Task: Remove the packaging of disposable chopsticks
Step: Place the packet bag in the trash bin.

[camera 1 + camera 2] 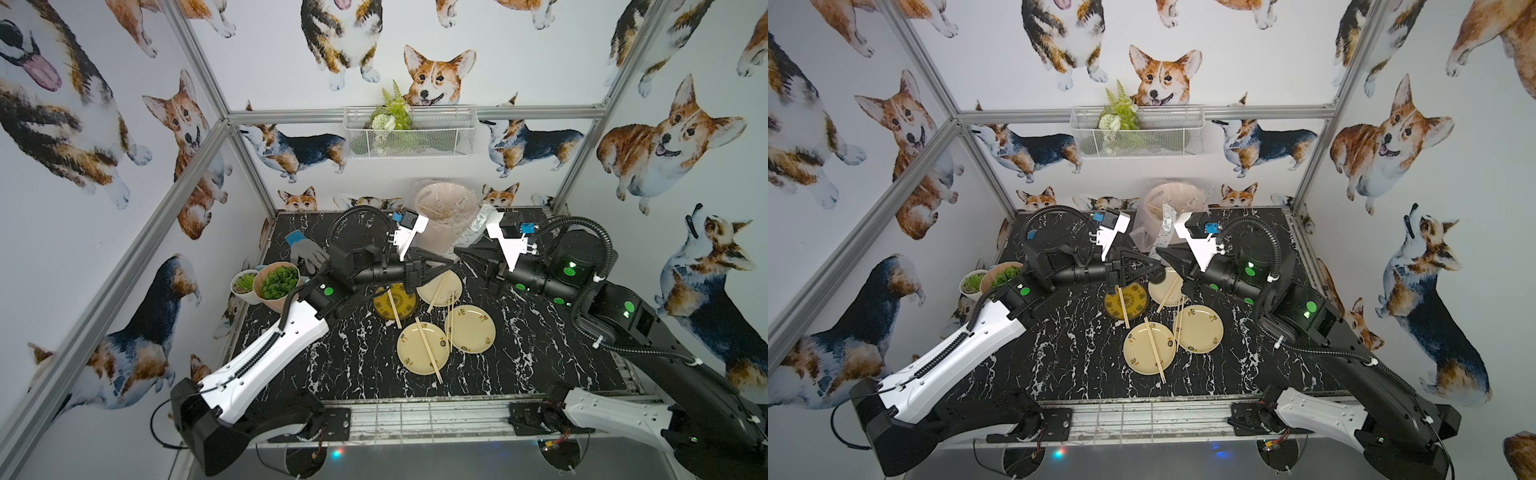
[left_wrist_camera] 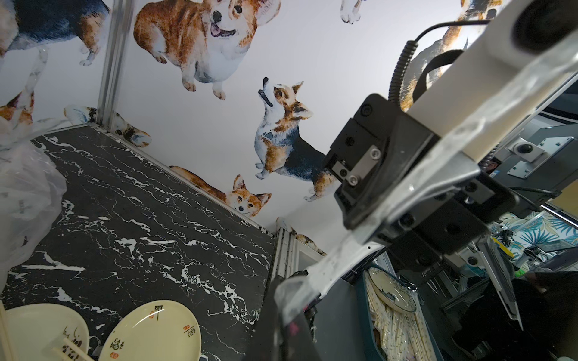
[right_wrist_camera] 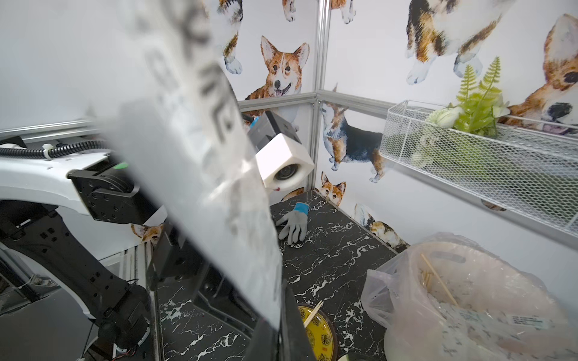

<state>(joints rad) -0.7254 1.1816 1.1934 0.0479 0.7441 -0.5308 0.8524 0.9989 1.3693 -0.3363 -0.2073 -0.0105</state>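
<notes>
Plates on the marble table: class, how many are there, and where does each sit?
4, clustered mid-table: yellow patterned plate; far cream plate, partly under the left end effector; near cream plate; right cream plate. None seems hidden.

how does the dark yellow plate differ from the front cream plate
The dark yellow plate is patterned all over; the front cream plate has only small marks near its rim. The left arm hides part of the yellow plate; the cream plate shows fully. Both are round, with chopsticks across.
</notes>
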